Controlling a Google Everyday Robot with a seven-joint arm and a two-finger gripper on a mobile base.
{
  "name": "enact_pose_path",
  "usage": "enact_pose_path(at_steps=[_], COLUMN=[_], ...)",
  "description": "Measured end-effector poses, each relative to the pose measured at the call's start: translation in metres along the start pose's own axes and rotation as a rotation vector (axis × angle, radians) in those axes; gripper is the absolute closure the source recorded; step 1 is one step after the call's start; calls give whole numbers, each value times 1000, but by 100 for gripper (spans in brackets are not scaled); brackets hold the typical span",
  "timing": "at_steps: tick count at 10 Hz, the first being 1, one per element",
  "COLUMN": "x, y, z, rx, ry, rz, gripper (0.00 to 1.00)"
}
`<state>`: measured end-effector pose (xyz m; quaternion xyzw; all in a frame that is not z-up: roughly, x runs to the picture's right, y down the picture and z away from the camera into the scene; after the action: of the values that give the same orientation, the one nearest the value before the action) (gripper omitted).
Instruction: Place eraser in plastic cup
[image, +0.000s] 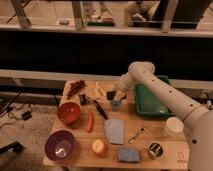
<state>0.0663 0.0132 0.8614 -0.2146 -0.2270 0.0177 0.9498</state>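
A: The eraser (111, 94), a small flat black block, sits pinched in your gripper (112, 95), just above the plastic cup (116, 104). The jaws are closed on it.

B: So how much have I got done?

A: As I judge it, the pickup and the carry are done. What's left for you is to lower it and let go; the eraser isn't inside the cup yet.

B: Where is the cup on the table (160, 150)?

A: Toward the far edge, about midway along it, just beside the near-left corner of the green tray (150, 100).

B: Anything to know about how these things handle?

A: Your cup is small, round, light-blue smooth plastic, and probably light enough to tip if nudged. The eraser looks matte and longer than the cup's mouth is wide, so you'd likely want it going in end-first.
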Motion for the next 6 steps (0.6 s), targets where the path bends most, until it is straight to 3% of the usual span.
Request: enact_pose_path(at_steps=[6], x=[-11], y=[14], z=[11], rx=[-75], ry=[-20], rz=[-18], gripper=[90])
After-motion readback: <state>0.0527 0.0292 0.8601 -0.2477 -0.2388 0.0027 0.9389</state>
